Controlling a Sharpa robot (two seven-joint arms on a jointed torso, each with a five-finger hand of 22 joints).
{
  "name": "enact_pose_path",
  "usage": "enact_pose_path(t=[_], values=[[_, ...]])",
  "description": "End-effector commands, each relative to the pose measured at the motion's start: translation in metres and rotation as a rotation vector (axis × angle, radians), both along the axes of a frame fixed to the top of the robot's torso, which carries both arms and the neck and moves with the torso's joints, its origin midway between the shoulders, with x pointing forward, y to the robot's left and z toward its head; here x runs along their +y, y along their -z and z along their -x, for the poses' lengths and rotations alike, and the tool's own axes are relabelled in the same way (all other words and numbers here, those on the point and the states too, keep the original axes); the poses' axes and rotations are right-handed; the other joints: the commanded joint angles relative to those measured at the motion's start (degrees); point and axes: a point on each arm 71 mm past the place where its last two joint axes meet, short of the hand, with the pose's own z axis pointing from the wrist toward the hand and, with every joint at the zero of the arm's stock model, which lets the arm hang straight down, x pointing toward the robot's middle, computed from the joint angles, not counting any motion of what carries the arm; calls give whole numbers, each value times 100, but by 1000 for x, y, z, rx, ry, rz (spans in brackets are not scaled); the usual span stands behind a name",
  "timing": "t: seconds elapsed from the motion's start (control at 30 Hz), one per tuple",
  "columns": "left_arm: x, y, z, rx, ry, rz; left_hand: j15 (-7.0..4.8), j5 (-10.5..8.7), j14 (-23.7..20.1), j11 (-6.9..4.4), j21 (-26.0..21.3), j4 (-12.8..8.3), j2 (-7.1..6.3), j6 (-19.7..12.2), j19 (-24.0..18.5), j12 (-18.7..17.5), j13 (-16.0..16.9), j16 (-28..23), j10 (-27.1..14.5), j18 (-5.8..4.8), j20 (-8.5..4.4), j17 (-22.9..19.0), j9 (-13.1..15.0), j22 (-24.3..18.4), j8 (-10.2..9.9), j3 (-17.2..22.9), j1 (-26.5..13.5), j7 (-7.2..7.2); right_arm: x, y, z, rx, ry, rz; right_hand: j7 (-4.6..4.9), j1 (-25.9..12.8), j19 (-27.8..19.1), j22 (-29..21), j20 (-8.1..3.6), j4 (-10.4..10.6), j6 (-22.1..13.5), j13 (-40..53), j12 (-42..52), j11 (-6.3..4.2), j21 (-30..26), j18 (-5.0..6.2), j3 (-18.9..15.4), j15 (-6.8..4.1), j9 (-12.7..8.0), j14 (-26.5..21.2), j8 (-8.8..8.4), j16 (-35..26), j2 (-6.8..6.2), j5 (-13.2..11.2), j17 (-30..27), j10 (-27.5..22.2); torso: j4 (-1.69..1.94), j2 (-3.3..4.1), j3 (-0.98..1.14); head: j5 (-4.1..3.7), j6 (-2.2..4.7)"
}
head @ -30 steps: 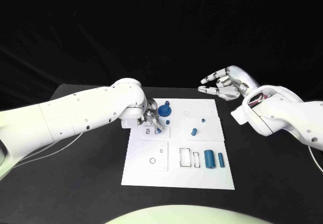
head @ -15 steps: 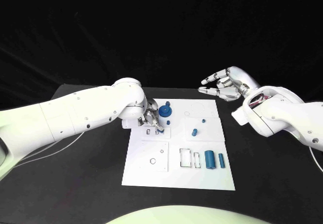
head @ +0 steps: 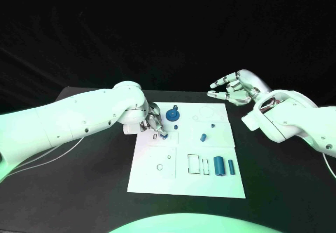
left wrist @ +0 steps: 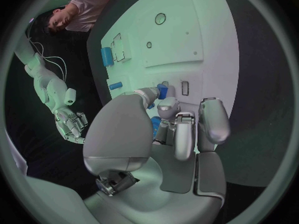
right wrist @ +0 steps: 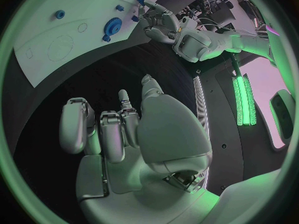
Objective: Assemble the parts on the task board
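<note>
Little has shifted since the earlier frames: left hand [head: 153, 122] stays low over the task board's [head: 188, 182] far-left corner, fingertips pinching a small blue part [left wrist: 161, 90] at the slots there. Near edge: two blue cylinders [head: 224, 166] lie beside rectangular cut-outs. Farther up, a blue gear [head: 172, 114] stands just beside the left hand. Right hand [head: 234, 88] hovers past the far right corner, fingers loosely spread, holding nothing.
</note>
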Motion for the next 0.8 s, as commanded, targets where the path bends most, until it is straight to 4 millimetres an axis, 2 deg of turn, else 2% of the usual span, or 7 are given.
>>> enact_pose_path(t=[0.03,0.17,0.43,0.6,0.8], values=[[0,-1,2,12,-54,71,17,-4,585,-22,21,-881,-14,119,-15,6,31,5,70,-101,30,1458,40,10,56,927,-106,-102,1,1,0,4,-15,11,-12,-59,-20,213,-17,-1,22,649,-7,-26,-27,114,-35,-33,8,484,37,-23,25,41,1075,-6,1,-1,-3,0,3],[5,-3,6,15,-114,133,-5,-12,575,-53,23,-1005,-78,156,-17,-66,-61,-17,64,-100,17,1424,101,8,165,1036,-266,-131,1,1,0,5,-14,12,-12,-59,-20,213,-17,-1,22,649,-7,-26,-27,114,-35,-33,8,484,37,-23,25,41,1075,-6,1,-4,1,8,1],[11,-3,14,-15,-176,171,-87,-18,567,-145,22,-1308,-217,125,-15,-293,-344,-36,83,-99,-60,1392,316,8,589,1244,-694,-237,-2,2,0,8,-9,14,-12,-60,-20,213,-17,0,22,649,-7,-26,-27,114,-36,-34,8,484,38,-23,25,43,1075,-6,8,-4,5,21,-5],[13,2,20,-46,-177,158,-106,-23,579,-173,18,-1379,-248,118,-16,-383,-477,-11,103,-98,-82,1432,359,2,724,1282,-818,-273,-3,2,-1,9,-5,16,-15,-70,-19,212,-19,-2,21,653,-3,-27,-31,114,-44,-36,7,484,44,-26,30,80,1072,0,12,-7,1,26,-5],[15,7,24,-86,-174,139,-136,-27,601,-213,21,-1444,-259,121,-5,-380,-517,37,196,-101,-115,1510,399,14,874,1312,-947,-320,-4,3,-1,10,-4,17,-16,-71,-18,212,-20,-5,21,652,-3,-29,-34,114,-47,-37,7,485,48,-25,34,99,1075,0,19,-14,9,42,-9]])
